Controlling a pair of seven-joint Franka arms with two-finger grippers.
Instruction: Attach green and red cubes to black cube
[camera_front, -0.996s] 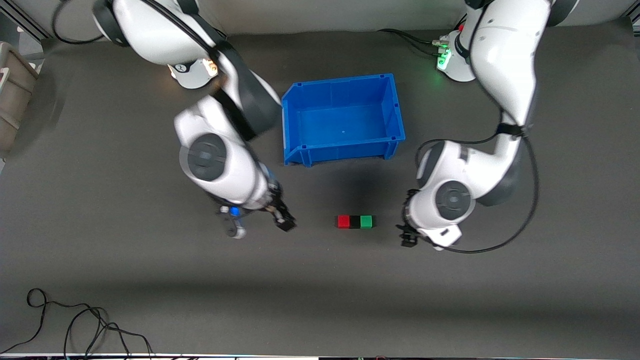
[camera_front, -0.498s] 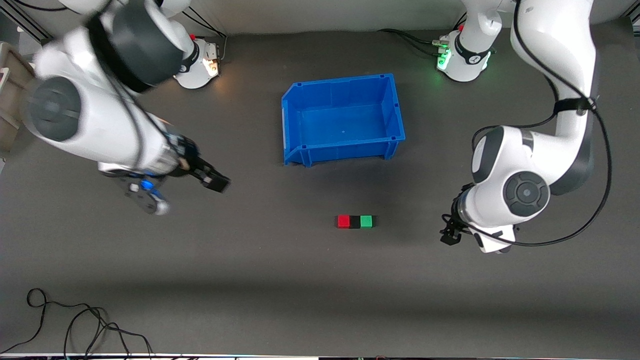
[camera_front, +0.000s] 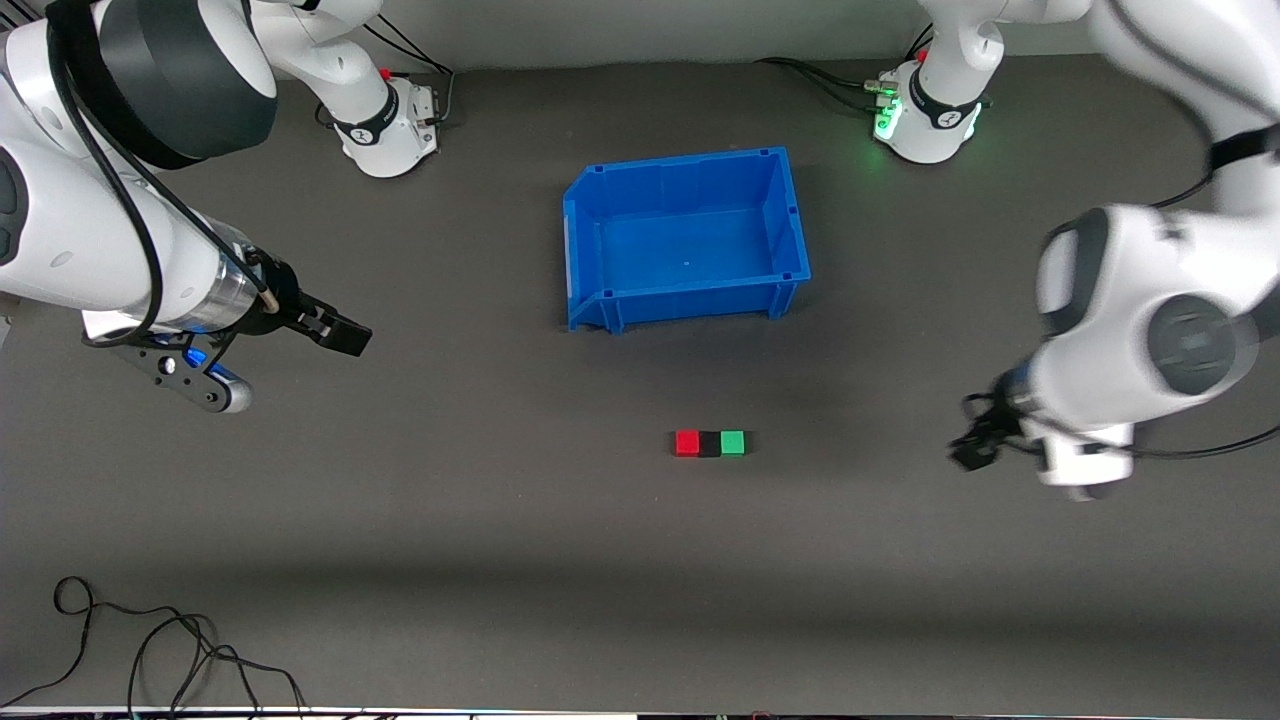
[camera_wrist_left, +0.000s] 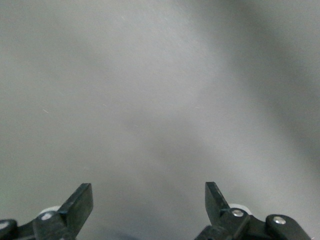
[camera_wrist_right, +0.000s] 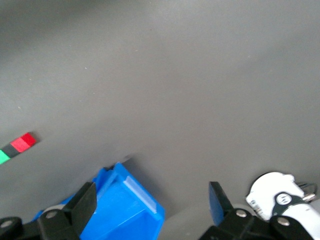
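The red cube (camera_front: 687, 443), black cube (camera_front: 709, 444) and green cube (camera_front: 733, 442) lie in one touching row on the table, black in the middle, nearer to the front camera than the blue bin. They also show small in the right wrist view: red cube (camera_wrist_right: 24, 142), black cube (camera_wrist_right: 11, 148), green cube (camera_wrist_right: 3, 157). My right gripper (camera_front: 340, 335) is open and empty, up over the table toward the right arm's end; its jaws stand wide apart (camera_wrist_right: 152, 192). My left gripper (camera_front: 975, 447) is open and empty over bare table toward the left arm's end (camera_wrist_left: 148, 192).
An empty blue bin (camera_front: 686, 165) stands mid-table, farther from the front camera than the cubes; it also shows in the right wrist view (camera_wrist_right: 125, 205). A white arm base (camera_wrist_right: 277, 195) shows there too. Black cables (camera_front: 150, 650) lie near the table's front edge.
Both arms have drawn away from the cube row, each toward its own end of the table. The right arm also rose. The three cubes have not moved.
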